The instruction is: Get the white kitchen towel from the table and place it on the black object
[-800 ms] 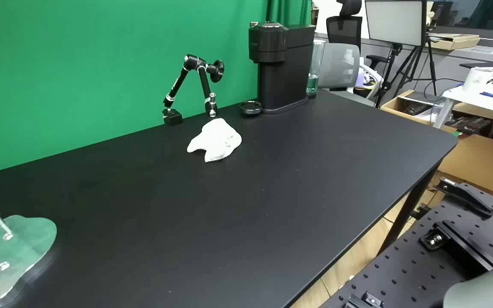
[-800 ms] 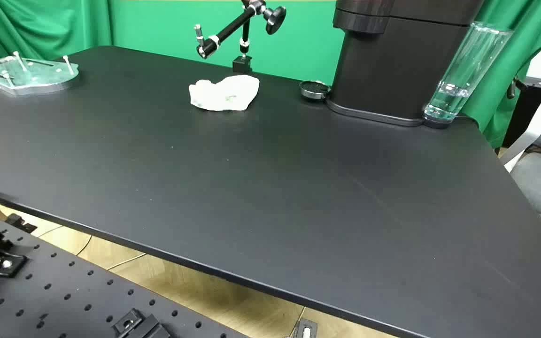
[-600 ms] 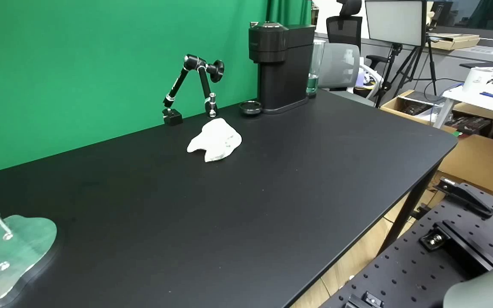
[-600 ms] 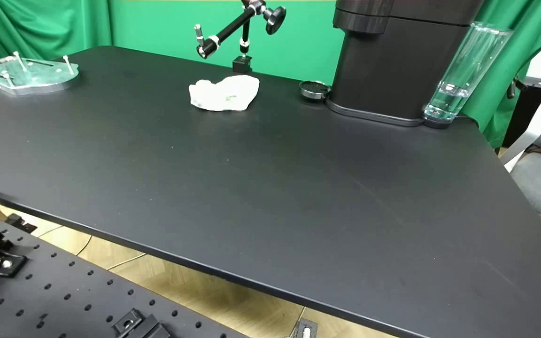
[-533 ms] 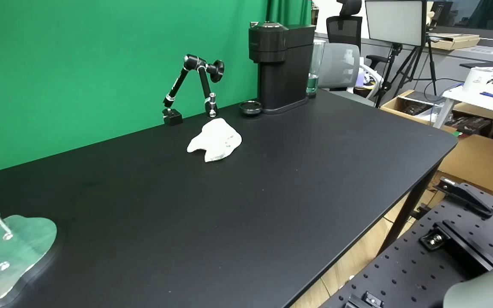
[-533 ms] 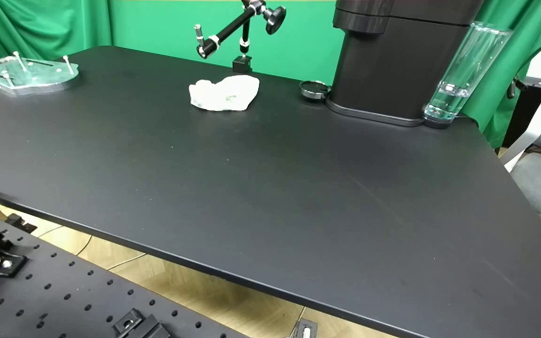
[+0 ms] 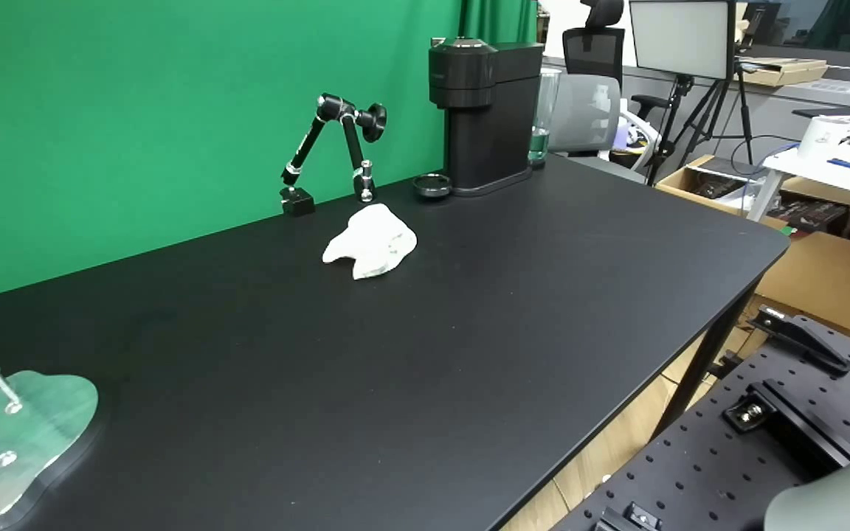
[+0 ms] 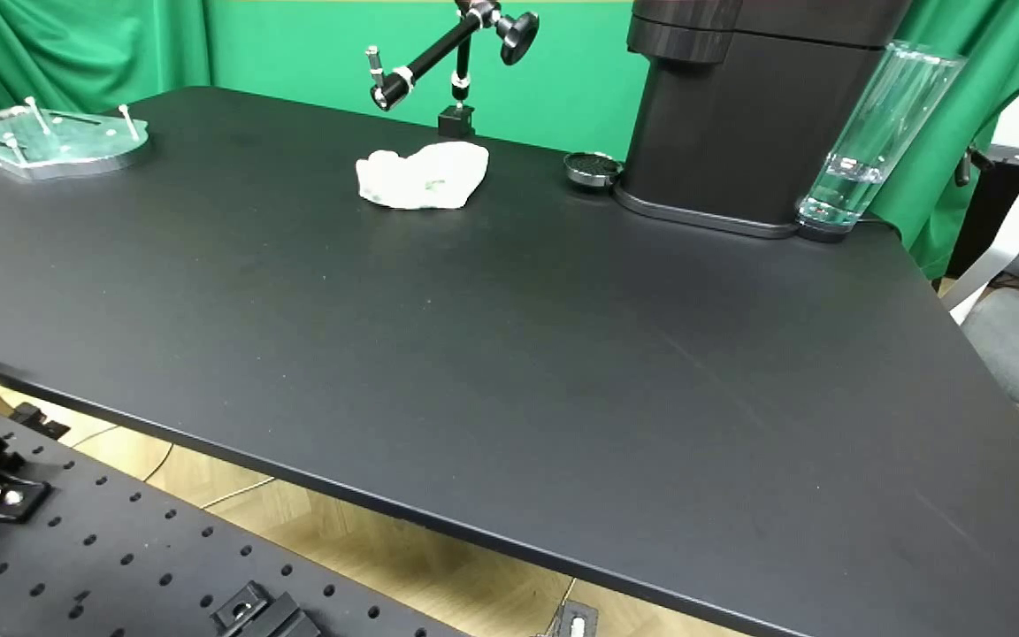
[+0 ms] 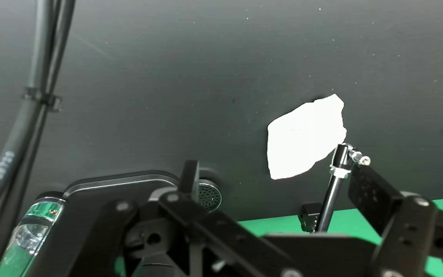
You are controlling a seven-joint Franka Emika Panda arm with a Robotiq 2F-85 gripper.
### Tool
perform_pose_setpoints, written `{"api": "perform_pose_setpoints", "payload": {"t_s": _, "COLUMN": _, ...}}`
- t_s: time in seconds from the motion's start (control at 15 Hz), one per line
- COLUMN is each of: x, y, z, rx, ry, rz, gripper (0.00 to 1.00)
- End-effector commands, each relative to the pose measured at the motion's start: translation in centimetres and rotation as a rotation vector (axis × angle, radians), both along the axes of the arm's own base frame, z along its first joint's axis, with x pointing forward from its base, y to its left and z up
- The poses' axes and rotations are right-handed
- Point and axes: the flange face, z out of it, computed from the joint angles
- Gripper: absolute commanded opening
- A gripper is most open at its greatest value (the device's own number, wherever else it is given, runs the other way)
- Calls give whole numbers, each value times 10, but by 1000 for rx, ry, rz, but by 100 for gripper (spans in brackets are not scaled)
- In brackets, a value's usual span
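Observation:
The white kitchen towel lies crumpled on the black table (image 7: 425, 383), in an exterior view (image 7: 372, 242), in an exterior view (image 8: 425, 177) and in the wrist view (image 9: 306, 134). A tall black machine with a clear water tank stands to its right at the table's back, in both exterior views (image 7: 495, 118) (image 8: 757, 124). In the wrist view the machine (image 9: 102, 207) is at lower left. My gripper (image 9: 273, 169) shows only in the wrist view. Its fingers are wide apart with nothing between them, and it is above the table, apart from the towel.
A black jointed arm stand (image 7: 355, 147) rises at the table's back, close behind the towel; its rod (image 9: 333, 192) shows between my fingers in the wrist view. A small round drip tray (image 8: 593, 168) sits by the machine. A clear plate with pegs (image 8: 54, 137) lies at the table's far end.

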Motion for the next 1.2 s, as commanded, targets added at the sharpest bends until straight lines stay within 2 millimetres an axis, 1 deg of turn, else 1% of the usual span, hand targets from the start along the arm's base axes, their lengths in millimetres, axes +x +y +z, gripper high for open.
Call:
{"api": "perform_pose_setpoints", "payload": {"t_s": 0.0, "x": 2, "y": 0, "z": 0, "rx": -12, "ry": -4, "rz": 30, "gripper": 100}}
{"api": "perform_pose_setpoints", "payload": {"t_s": 0.2, "x": 19, "y": 1, "z": -8, "rx": 2, "ry": 9, "rz": 230, "gripper": 100}}
{"api": "perform_pose_setpoints", "payload": {"t_s": 0.4, "x": 46, "y": 2, "z": -20, "rx": 17, "ry": 8, "rz": 408, "gripper": 100}}
{"api": "perform_pose_setpoints", "payload": {"t_s": 0.53, "x": 67, "y": 10, "z": -32, "rx": 21, "ry": 8, "rz": 530, "gripper": 100}}
{"api": "perform_pose_setpoints", "payload": {"t_s": 0.67, "x": 87, "y": 22, "z": -45, "rx": 22, "ry": 10, "rz": 650, "gripper": 100}}
{"api": "perform_pose_setpoints", "payload": {"t_s": 0.87, "x": 111, "y": 38, "z": -76, "rx": 39, "ry": 59, "rz": 820, "gripper": 100}}
{"api": "perform_pose_setpoints", "payload": {"t_s": 0.93, "x": 119, "y": 41, "z": -84, "rx": 42, "ry": 83, "rz": 876, "gripper": 100}}
{"api": "perform_pose_setpoints", "payload": {"t_s": 1.0, "x": 98, "y": 39, "z": -78, "rx": 23, "ry": 58, "rz": 794, "gripper": 100}}
{"api": "perform_pose_setpoints", "payload": {"t_s": 1.13, "x": 111, "y": 46, "z": -93, "rx": 28, "ry": 87, "rz": 852, "gripper": 100}}
